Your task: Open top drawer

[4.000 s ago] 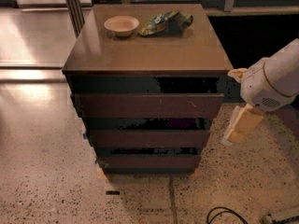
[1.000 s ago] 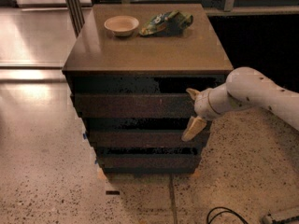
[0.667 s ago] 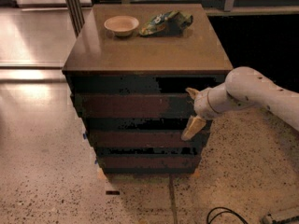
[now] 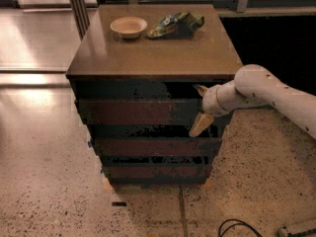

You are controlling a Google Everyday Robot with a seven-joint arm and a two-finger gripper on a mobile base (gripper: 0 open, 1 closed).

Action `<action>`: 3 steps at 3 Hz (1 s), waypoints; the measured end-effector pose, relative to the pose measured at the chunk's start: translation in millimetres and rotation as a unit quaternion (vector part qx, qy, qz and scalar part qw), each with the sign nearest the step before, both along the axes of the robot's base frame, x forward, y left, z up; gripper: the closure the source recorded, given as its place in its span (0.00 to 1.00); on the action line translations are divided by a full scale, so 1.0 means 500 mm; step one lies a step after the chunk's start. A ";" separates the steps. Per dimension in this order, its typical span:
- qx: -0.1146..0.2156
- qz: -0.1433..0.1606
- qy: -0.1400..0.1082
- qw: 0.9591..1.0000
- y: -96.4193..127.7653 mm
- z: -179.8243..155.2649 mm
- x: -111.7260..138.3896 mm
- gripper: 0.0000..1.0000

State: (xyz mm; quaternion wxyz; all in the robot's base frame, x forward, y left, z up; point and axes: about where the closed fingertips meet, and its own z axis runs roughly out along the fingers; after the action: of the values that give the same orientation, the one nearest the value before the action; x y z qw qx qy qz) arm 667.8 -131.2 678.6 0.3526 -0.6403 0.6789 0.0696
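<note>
At the desk's (image 4: pixel 163 53) front right, the end effector (image 4: pixel 195 110) sat against the right end of the top drawer (image 4: pixel 133 111). Its fingers were spread, with one tip above the front panel and the tan one (image 4: pixel 201 124) below it. Contact with the panel couldn't be told. The top drawer was the uppermost of three dark fronts, directly under the desk top. At the desk's back edge stood a pale bowl (image 4: pixel 128 26), with a crumpled bag (image 4: pixel 176 24) just beside it.
</note>
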 end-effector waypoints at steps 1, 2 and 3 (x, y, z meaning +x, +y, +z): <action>-0.005 0.002 0.019 1.000 0.003 -0.004 -0.003 0.00; -0.014 0.005 0.042 0.999 0.007 -0.006 -0.005 0.00; -0.013 0.013 0.090 0.996 0.016 -0.015 -0.018 0.00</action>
State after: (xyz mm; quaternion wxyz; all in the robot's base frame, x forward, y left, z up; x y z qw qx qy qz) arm 658.6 -123.0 671.0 0.2810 -0.6447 0.7002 0.1225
